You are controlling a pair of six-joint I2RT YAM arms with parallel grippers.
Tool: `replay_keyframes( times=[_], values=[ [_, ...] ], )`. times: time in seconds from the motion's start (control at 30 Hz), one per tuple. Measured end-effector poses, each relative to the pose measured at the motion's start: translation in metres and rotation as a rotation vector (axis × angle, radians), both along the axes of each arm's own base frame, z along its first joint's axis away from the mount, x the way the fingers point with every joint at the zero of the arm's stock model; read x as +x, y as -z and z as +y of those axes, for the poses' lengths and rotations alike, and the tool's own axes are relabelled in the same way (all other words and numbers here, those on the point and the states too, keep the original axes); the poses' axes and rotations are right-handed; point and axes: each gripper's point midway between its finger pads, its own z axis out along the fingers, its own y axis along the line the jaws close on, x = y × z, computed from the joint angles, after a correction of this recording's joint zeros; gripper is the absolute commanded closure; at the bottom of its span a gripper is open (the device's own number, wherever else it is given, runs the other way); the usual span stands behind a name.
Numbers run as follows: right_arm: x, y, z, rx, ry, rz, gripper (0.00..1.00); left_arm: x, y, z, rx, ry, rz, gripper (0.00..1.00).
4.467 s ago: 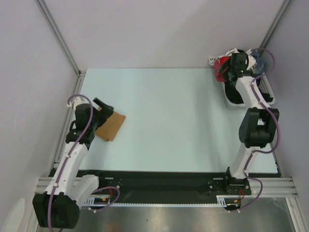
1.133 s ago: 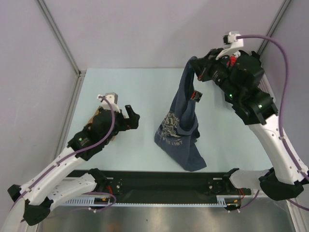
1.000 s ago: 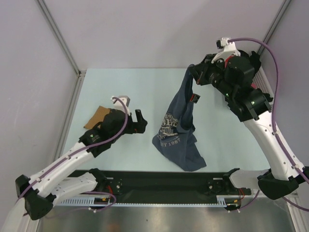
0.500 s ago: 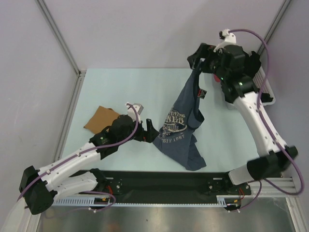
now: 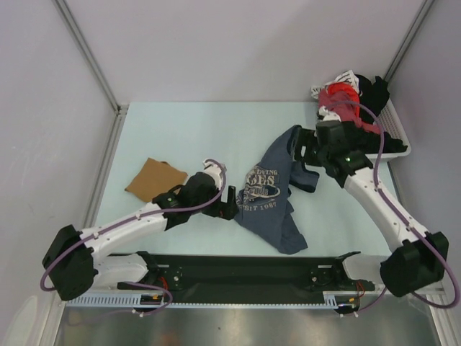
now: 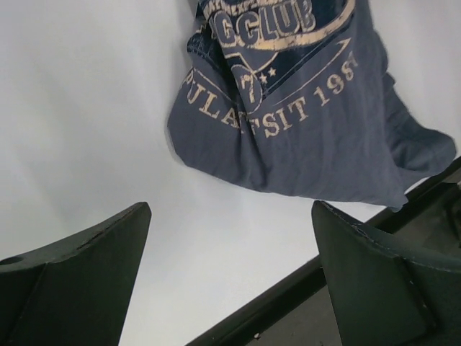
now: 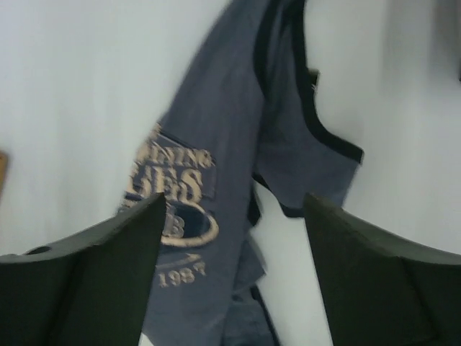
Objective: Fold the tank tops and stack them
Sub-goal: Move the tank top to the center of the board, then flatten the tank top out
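Left gripper gapes wide, empty, at the left edge of the crumpled slate-blue tank top mid-frame. The tan tank top lies at centre-left, with bare table above. Right gripper, jaws apart and holding nothing, hovers over the blue neckline.

Bright, even overhead light casts soft shadows; the right wrist view is motion-blurred.

One tan-brown tank top, one slate-blue tank top and one laundry basket.
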Motion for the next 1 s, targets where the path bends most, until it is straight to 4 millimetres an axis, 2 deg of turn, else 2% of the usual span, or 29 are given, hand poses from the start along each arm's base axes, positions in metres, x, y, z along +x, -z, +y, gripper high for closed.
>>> replay_keyframes(
  times=[0.1,0.23,0.4,0.53,0.63,0.67,0.7,0.73,0.77,0.8,0.83,0.93,1.0],
  values=[
    [-0.023,0.022,-0.018,-0.01,0.033,0.027,0.05,-0.003,0.016,-0.003,0.049,0.009,0.039,0.0],
    [-0.037,0.058,-0.034,-0.037,0.075,0.091,0.06,-0.01,0.031,-0.012,0.098,0.031,0.071,0.0],
    [-0.032,0.105,-0.053,-0.053,0.148,0.183,0.13,-0.015,0.045,-0.036,0.132,0.053,0.106,0.0],
    [-0.016,0.136,-0.066,-0.064,0.21,0.237,0.17,-0.005,0.065,-0.051,0.176,0.02,0.141,0.02],
    [-0.006,0.161,-0.073,-0.07,0.239,0.283,0.2,0.003,0.077,-0.055,0.21,-0.012,0.158,0.17],
    [-0.004,0.169,-0.074,-0.071,0.245,0.299,0.22,0.005,0.079,-0.056,0.216,-0.023,0.162,0.34],
    [-0.003,0.175,-0.074,-0.071,0.248,0.311,0.3,0.007,0.081,-0.056,0.218,-0.036,0.166,0.44],
    [-0.004,0.183,-0.074,-0.073,0.248,0.329,0.4,0.01,0.083,-0.055,0.224,-0.044,0.166,0.52],
    [-0.004,0.188,-0.073,-0.07,0.247,0.341,0.56,0.011,0.085,-0.055,0.225,-0.052,0.169,0.75],
    [-0.004,0.192,-0.071,-0.067,0.24,0.35,0.96,0.012,0.085,-0.054,0.223,-0.062,0.173,0.91],
    [-0.003,0.194,-0.07,-0.06,0.236,0.355,1.0,0.014,0.086,-0.052,0.223,-0.072,0.176,1.0],
    [-0.003,0.194,-0.068,-0.046,0.237,0.354,1.0,0.029,0.085,-0.039,0.217,-0.112,0.183,1.0],
    [-0.003,0.189,-0.068,-0.039,0.236,0.348,1.0,0.044,0.08,-0.021,0.215,-0.162,0.182,1.0]
  ],
)
